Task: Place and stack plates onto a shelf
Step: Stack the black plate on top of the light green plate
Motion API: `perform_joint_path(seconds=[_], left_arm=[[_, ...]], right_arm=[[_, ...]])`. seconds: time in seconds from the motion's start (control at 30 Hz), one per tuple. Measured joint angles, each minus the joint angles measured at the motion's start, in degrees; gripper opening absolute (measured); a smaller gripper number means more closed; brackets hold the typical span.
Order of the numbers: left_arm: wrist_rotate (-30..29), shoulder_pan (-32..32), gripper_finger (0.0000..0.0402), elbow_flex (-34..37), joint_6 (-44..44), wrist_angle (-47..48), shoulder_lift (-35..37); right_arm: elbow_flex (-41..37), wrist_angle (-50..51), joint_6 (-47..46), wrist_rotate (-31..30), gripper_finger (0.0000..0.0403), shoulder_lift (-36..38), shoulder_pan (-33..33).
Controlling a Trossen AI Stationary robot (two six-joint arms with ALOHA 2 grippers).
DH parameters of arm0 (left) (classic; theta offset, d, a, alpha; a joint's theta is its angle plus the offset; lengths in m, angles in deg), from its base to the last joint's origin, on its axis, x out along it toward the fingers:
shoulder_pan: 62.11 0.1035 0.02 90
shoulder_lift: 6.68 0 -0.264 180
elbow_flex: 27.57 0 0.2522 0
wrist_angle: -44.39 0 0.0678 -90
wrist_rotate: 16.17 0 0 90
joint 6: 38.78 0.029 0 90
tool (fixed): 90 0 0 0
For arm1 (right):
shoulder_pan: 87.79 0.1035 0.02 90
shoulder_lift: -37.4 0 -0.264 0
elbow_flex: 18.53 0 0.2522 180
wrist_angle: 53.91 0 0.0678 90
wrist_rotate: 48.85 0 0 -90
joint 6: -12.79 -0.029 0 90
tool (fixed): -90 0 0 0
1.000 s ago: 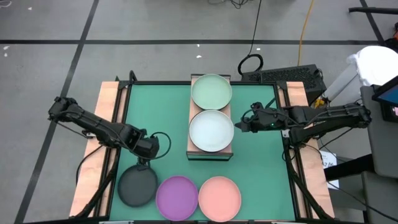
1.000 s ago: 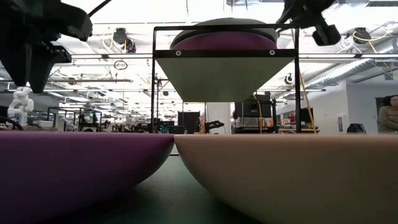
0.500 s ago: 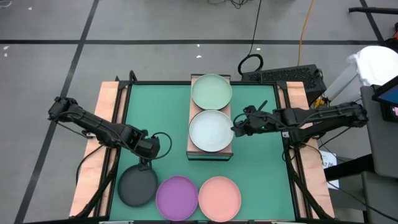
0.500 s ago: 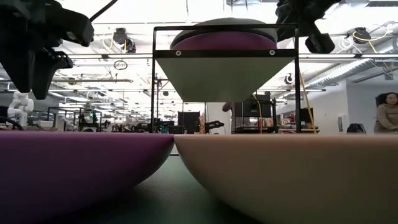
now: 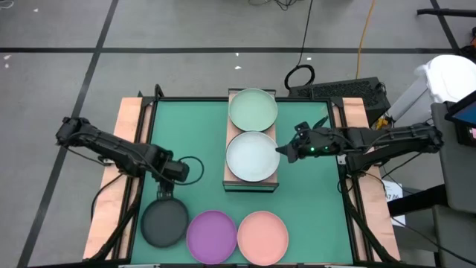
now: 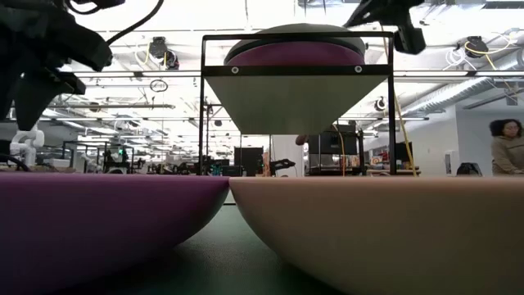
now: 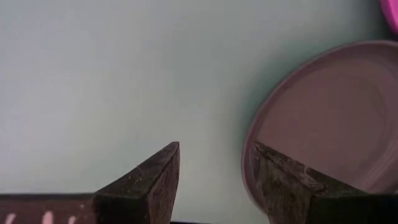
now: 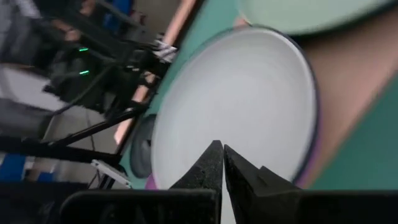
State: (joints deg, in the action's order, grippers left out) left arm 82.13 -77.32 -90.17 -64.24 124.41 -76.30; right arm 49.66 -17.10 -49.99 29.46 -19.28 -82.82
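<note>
On the wooden shelf (image 5: 230,132) sit a pale green plate (image 5: 253,109) and, nearer, a whitish-blue plate (image 5: 253,157), which tops a stack holding a purple plate (image 6: 295,54). Along the mat's near edge lie a dark grey plate (image 5: 165,223), a purple plate (image 5: 212,235) and a pink plate (image 5: 262,237). My left gripper (image 7: 214,163) is open and points down over the grey plate's far rim (image 7: 249,149), one finger above the rim, the other above bare mat. My right gripper (image 5: 282,151) is shut at the whitish-blue plate's right rim. My right gripper's shut fingertips (image 8: 222,155) slant down from the table's right over the right rim of the whitish-blue plate (image 8: 236,106). I cannot tell whether they touch it.
The green mat (image 5: 312,208) has free room to the right of the shelf and between the shelf and my left arm. The shelf stands raised on a black frame (image 6: 391,123). Wooden strips (image 5: 128,119) border the mat. A person (image 6: 506,147) stands in the room behind.
My right gripper has reached in toward the whitish-blue plate's right rim, then eased back slightly and up, rolling its wrist. The plates stay where they were.
</note>
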Motion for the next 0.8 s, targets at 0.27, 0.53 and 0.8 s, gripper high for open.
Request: perform_joint_path(seconds=[0.27,0.53,0.8], left_arm=[[8.26,1.86,0.02,5.54,7.92,-8.74,1.19],[2.79,-3.57,0.02,10.79,7.65,-14.73,1.2],[-0.32,-11.63,0.02,14.96,2.99,-22.06,1.2]], right_arm=[[0.0,-1.82,5.0,1.81,0.0,2.53,0.0],[-0.02,-2.22,3.49,5.93,0.0,3.91,0.07],[-0.02,-2.07,2.57,5.9,0.0,4.41,0.07]])
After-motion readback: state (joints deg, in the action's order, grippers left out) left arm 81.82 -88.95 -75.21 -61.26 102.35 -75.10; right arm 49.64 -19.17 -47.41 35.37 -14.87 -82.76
